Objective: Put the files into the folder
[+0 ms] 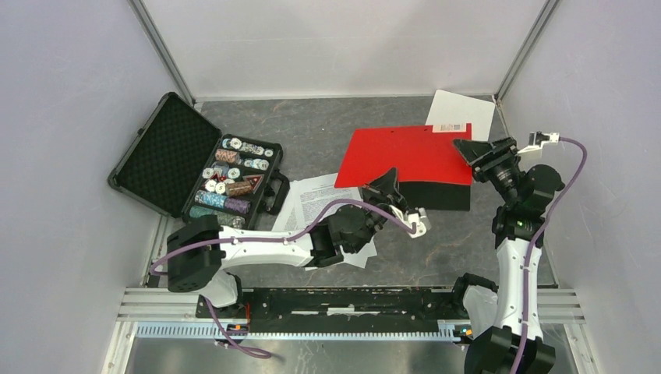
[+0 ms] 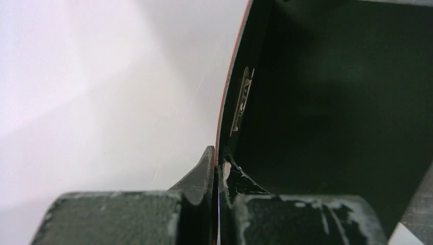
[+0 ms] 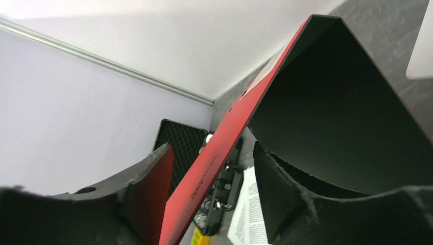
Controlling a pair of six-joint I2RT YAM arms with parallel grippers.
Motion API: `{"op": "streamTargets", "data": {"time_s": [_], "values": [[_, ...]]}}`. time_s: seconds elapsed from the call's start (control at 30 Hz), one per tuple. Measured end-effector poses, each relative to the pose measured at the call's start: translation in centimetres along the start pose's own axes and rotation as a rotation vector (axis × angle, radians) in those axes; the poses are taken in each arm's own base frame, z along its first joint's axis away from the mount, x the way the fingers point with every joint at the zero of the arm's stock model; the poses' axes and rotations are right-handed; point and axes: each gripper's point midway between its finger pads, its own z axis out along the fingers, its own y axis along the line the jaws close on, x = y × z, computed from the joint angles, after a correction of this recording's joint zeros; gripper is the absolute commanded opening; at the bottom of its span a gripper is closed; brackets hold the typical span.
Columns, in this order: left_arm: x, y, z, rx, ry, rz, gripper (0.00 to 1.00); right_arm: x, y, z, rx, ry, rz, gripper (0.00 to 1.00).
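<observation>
The folder's red cover [image 1: 401,154] is raised at an angle, and its black inside [image 1: 438,195] shows beneath. My left gripper [image 1: 387,187] is shut on the cover's near-left edge. In the left wrist view the fingertips [image 2: 217,162] pinch the thin red edge [image 2: 223,102], with the black inside [image 2: 332,102] and metal clip [image 2: 242,99] to the right. My right gripper [image 1: 470,149] is open at the cover's right edge. In the right wrist view its jaws [image 3: 212,153] straddle the red cover [image 3: 224,138] without closing. The files [image 1: 318,204] lie on the table under my left arm and also show in the right wrist view [image 3: 250,209].
An open black case of chips [image 1: 199,167] stands at the left and shows in the right wrist view [image 3: 178,138]. A white clipboard [image 1: 461,110] lies behind the folder at the back right. Walls close off the left, back and right sides.
</observation>
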Motion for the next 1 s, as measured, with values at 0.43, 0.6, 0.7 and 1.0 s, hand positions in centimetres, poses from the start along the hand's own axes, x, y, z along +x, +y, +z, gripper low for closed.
{"op": "streamTargets", "data": {"time_s": [0.43,0.6,0.7,1.0], "values": [[3.7,7.7,-0.3,-0.125,0.213,-0.464,0.02,-4.5,6.5,-0.7,-0.088,-0.139,-0.406,0.98],[5.1,13.8,-2.6,-0.239,0.179,-0.785,0.02,-5.3,7.9,-1.2,-0.095,-0.171,-0.482,0.98],[6.4,16.3,-3.7,-0.286,0.158,-0.974,0.02,-5.2,8.0,-1.4,-0.093,-0.171,-0.512,0.98],[5.6,10.0,-3.4,-0.081,0.164,-1.405,0.02,-3.4,7.2,-2.7,-0.067,-0.14,-0.612,0.83]]}}
